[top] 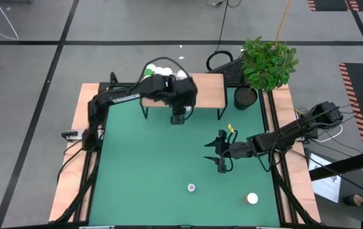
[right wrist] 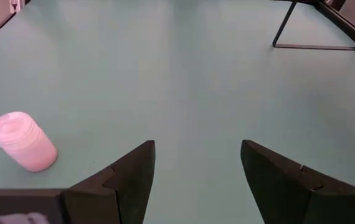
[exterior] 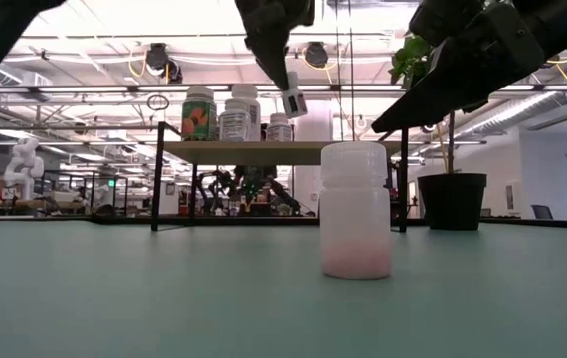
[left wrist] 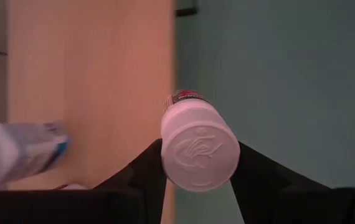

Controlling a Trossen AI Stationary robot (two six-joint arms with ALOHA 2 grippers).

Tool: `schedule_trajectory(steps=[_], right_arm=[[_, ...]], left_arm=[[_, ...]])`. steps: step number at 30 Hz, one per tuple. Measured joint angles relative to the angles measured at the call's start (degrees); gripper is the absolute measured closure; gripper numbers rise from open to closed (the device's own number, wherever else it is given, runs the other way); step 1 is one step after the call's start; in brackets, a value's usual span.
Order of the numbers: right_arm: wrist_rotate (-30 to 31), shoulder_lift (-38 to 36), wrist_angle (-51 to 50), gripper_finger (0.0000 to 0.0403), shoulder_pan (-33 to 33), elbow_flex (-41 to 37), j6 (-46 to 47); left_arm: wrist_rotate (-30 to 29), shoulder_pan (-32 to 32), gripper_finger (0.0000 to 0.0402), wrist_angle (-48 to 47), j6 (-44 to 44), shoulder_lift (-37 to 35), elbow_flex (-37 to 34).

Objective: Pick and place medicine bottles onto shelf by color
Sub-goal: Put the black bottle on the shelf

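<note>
Up at the far side of the desk (top: 137, 191), the left tool (top: 178, 119) hangs over the front edge of the shelf (top: 210, 95), and it grips a small white-capped bottle (left wrist: 199, 148) between its fingers (left wrist: 141, 174). From the left wrist view that bottle has a dark label band below the cap and sits right over the line where the pale wood top meets the green mat (top: 162, 165). In the low view it shows as a small white bottle tilted in the air above the shelf.

On the back left part of the shelf stands a cluster of bottles (exterior: 229, 114): 1 with a green and orange label (exterior: 198, 114), and at least 3 white ones beside it. From above, their white caps and 1 green bottle body crowd that corner. Another bottle with a blue label (left wrist: 22, 152) lies or stands on the wood just beside the left tool.

The right tool (top: 221, 152) hovers above the middle of the mat, its fingers spread apart with nothing between them. Near the front of the mat stand 2 more bottles, well apart: a small one with a white cap (top: 191, 187) and a pinkish white one (top: 251, 198). A potted plant (top: 267, 63) sits by the right end of the shelf.
</note>
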Motion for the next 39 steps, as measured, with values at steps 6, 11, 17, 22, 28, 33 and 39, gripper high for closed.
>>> schedule_trajectory(steps=[6, 11, 17, 22, 28, 33, 39], right_arm=[[0.0, 0.0, -0.4, 0.017, 0.0, 0.0, 0.2], [0.0, 0.0, -0.5, 0.017, -0.1, 0.0, 0.2], [0.0, 0.0, -0.2, 0.017, -0.6, 0.0, 0.2], [0.0, 0.0, -0.2, 0.017, -0.9, 0.0, 0.6], [0.0, 0.0, -0.1, 0.017, -0.9, 0.0, 0.6], [-0.1, 0.0, 0.4, 0.017, -0.9, 0.0, 0.6], [-0.1, 0.0, 1.1, 0.017, -0.9, 0.0, 0.6]], left_arm=[[0.5, 5.0, 0.0252, -3.2, 2.9, 3.1, 4.4], [0.8, 8.0, 0.0252, -3.0, 4.7, 3.0, 4.4], [2.5, 10.9, 0.0245, -2.0, 6.1, 3.0, 4.4], [2.8, 11.7, 0.0243, -0.1, 6.2, 3.0, 4.4], [4.0, 11.9, 0.0242, -0.2, 7.6, 3.7, 4.2], [3.7, 12.2, 0.0241, 0.2, 7.8, 5.1, 3.7], [3.1, 12.1, 0.0241, 1.2, 8.3, 5.5, 3.8]])
